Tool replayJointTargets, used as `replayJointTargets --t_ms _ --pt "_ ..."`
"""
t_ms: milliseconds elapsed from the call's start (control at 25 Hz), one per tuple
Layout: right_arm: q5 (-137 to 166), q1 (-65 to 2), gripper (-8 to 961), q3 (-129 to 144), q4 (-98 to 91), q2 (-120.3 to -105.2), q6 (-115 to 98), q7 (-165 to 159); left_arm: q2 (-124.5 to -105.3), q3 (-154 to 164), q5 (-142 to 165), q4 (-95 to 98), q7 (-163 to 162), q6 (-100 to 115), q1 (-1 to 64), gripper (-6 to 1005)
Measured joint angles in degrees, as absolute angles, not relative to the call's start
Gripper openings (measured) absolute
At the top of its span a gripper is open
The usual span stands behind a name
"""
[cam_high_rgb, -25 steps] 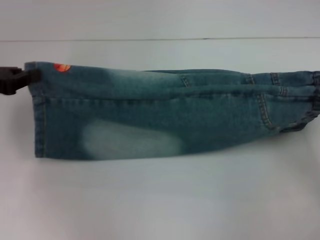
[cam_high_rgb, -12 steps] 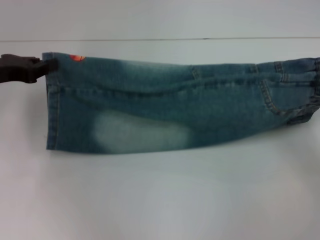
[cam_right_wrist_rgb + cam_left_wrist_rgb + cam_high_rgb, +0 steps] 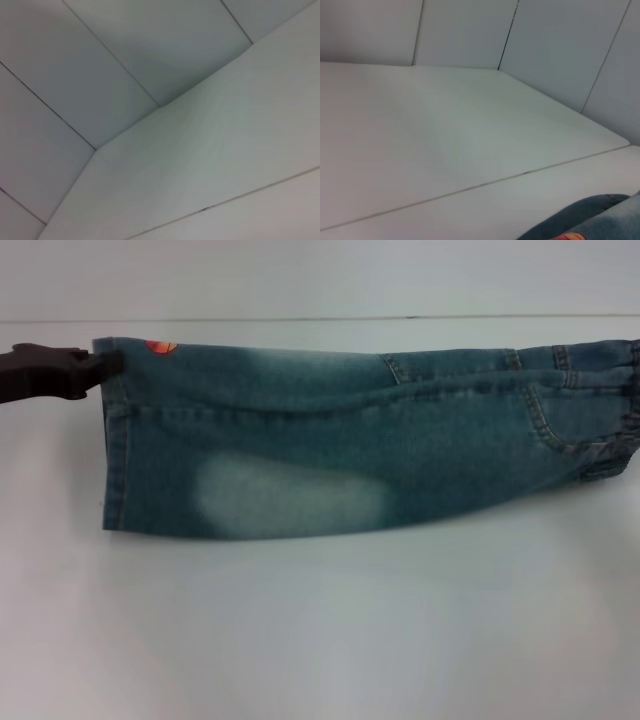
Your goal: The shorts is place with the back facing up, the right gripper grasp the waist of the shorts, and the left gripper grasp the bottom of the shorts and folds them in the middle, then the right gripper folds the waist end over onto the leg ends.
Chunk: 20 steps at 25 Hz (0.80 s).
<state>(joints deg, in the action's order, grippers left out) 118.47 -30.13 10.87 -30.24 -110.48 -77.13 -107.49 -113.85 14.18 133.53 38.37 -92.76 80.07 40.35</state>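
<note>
Across the white table (image 3: 320, 640) the shorts (image 3: 330, 455) lie already doubled lengthwise into one long strip, leg hems at the robot's left and the ruffled waist running out of the head view at its right. At the far hem corner the left tool (image 3: 95, 368) is clamped on the denim, while the right tool is out of sight. The lengthwise fold looks finished; next the waist end must be carried over onto the leg ends.

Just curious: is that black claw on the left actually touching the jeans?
Touching. The head view shows the left gripper meeting the shorts at the far hem corner, no gap.
</note>
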Motion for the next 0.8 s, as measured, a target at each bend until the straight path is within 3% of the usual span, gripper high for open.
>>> replayJointTargets --t_ms 800 --pt "118.48 -32.28 108 11.01 -29.85 -111.9 -69.09 -107.37 -118.0 20.14 128.93 37.06 -90.91 72.42 40.34 49"
